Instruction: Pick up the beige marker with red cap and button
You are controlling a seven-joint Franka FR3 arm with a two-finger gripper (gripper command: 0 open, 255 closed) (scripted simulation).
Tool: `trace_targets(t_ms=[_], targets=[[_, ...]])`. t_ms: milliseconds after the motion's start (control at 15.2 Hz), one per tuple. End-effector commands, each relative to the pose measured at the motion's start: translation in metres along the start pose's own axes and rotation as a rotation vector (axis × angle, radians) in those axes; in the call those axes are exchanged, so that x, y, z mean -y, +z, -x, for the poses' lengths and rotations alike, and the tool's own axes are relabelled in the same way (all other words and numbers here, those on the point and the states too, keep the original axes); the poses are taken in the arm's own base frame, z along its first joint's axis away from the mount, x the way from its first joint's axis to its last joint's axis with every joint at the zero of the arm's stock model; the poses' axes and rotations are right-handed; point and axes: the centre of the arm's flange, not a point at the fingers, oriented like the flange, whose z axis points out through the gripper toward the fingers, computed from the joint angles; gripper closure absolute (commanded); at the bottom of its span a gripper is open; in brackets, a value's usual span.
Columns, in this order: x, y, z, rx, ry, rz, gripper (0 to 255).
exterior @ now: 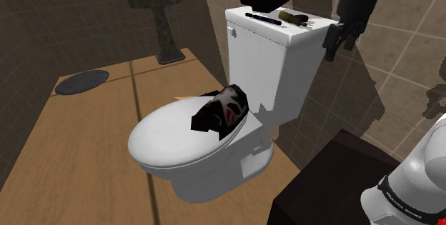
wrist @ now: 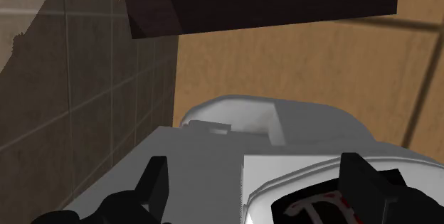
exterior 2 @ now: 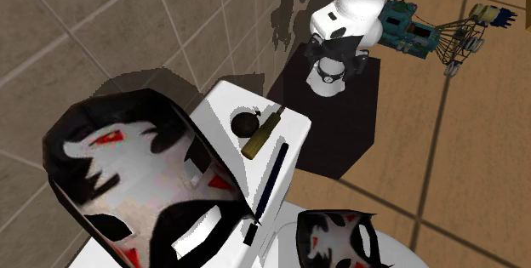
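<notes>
Now the end effector (exterior: 333,49) hangs with fingers (wrist: 154,180) spread, gripping nothing, just past the right end of the toilet tank (exterior: 264,59) in the shoulder view. The brownish marker (exterior: 294,21) lies flat on top of the tank near that end, beside a thin dark stick (exterior: 263,18).

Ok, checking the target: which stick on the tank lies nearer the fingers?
The short olive-brown marker, on the tank's half toward the fingers; the long thin black stick lies farther off.
</notes>
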Motion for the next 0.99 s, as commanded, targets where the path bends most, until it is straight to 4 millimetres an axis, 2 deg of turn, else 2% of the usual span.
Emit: trace_targets(t_ms=[0,924], targets=[[0.000,0.000,0.000,0.000,0.000,0.000,0],[-0.054,-0.052,-0.165,-0.021,0.136,0.013,0]])
